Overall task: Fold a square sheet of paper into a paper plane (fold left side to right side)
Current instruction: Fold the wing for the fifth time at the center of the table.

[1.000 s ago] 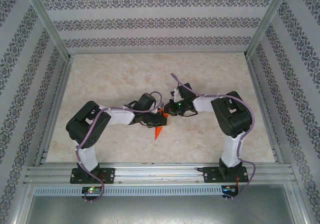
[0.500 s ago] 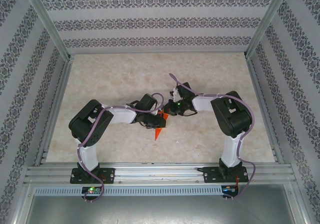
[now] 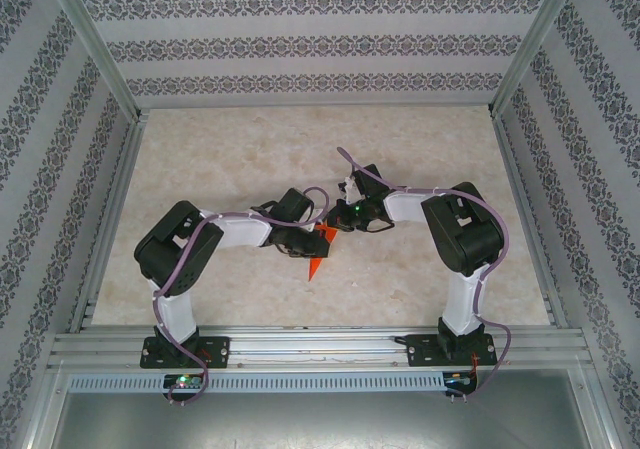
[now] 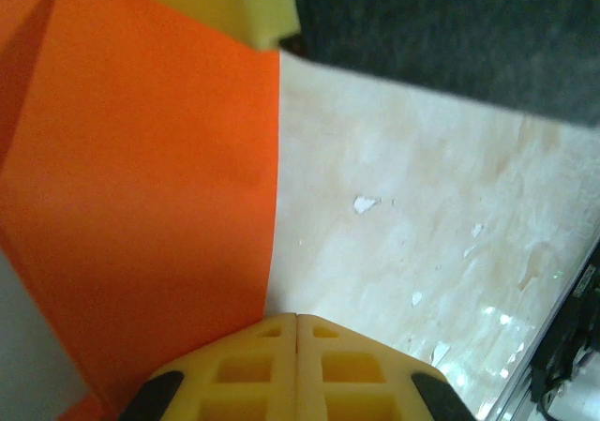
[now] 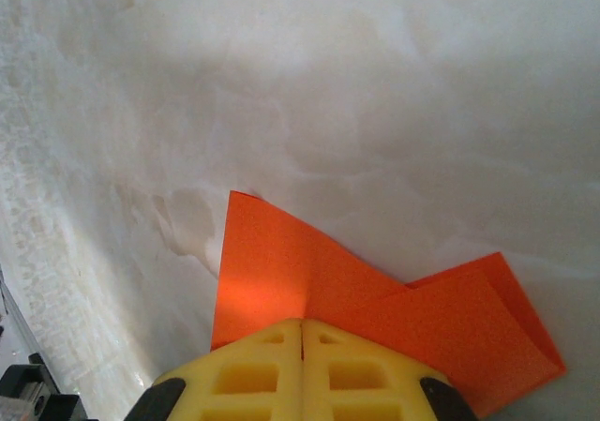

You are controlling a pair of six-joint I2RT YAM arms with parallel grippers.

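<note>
Very little has changed over the last second. Your left hand [image 3: 303, 246] and right hand [image 3: 337, 225] still meet nose to nose at the middle of the counter [image 3: 250, 159]. The orange sheet of paper [image 3: 317, 261] lies between and just below them, its pointed tip still aimed at the near edge. Only the left arm has drifted a touch, and the paper has not shifted with it.

Both hands are closed, finger against finger. In the left wrist view the left hand [image 4: 297, 320] sits at the straight edge of the orange sheet of paper [image 4: 141, 177]. In the right wrist view the right hand [image 5: 302, 325] has its tips on the layered orange sheet of paper [image 5: 281, 271], where two flaps overlap. You cannot tell from either view whether a layer is pinched or only pressed down.

Read this as a hold, probably setting a crease. The sheet is partly folded and not yet a dart, so the fold is no further along.
</note>
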